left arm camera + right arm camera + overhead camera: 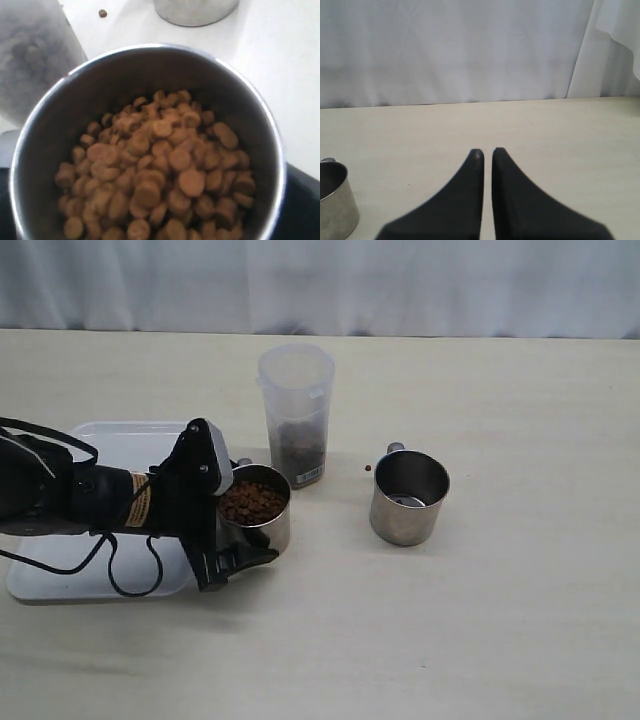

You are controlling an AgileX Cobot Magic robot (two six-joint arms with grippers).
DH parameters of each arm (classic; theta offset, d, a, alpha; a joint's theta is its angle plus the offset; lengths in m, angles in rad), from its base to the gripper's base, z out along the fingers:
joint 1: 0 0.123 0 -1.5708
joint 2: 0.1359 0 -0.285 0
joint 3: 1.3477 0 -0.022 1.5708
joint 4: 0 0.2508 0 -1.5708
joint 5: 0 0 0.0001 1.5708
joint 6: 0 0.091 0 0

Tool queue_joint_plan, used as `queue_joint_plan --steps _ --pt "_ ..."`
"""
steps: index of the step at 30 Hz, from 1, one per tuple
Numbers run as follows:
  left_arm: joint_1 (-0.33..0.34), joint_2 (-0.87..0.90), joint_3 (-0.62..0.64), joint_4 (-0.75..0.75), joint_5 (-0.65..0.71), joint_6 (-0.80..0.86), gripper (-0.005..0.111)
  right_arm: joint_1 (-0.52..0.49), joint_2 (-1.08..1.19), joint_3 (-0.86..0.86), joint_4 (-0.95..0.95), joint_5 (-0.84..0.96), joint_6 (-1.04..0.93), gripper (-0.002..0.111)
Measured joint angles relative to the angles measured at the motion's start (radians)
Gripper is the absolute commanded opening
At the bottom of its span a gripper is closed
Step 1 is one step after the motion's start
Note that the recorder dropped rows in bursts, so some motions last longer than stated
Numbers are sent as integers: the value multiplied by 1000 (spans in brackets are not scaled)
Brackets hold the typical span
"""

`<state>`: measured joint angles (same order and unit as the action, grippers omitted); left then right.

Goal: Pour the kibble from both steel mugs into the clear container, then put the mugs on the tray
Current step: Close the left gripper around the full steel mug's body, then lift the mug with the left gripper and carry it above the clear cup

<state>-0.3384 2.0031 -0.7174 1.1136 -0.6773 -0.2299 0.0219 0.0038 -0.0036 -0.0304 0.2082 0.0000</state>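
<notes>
Far left in the exterior view, the tray (110, 430) lies flat on the counter (500, 630) with no mug on it yet. The left arm stretches across it and hides much of its surface.

Just right of that, the left gripper (246, 512) sits around the full mug (270, 532), jaws spread wide to either side. That looks like the set-up for a side grip, so the wrist can roll and tip. The far jaw is hidden behind the mug, so contact with the steel is unclear. The mug stands upright at the tray's right edge, well loaded with kibble (160, 170).

Behind it, slightly right, the clear container (296, 400) stands upright with kibble in its lower part, close enough for a short pour. A stray pellet (368, 468) lies on the counter beside the empty mug (408, 508). That mug stands upright right of centre, well apart from the tray, and the pale patch at its bottom is hard to read.

The right gripper (487, 152) is absent from the exterior view. Its own camera shows the jaws together, holding nothing, with a mug cut off at the lower left.
</notes>
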Motion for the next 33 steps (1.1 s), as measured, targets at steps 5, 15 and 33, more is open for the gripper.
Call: queue_joint_plan --steps 5,15,33 --pt "0 27 -21 4 -29 0 81 0 0 0 0 0 0 5" --pt "0 35 -24 12 -50 -5 32 0 0 0 0 0 0 5" --pt "103 -82 -26 320 -42 -335 0 0 0 0 0 0 0 5"
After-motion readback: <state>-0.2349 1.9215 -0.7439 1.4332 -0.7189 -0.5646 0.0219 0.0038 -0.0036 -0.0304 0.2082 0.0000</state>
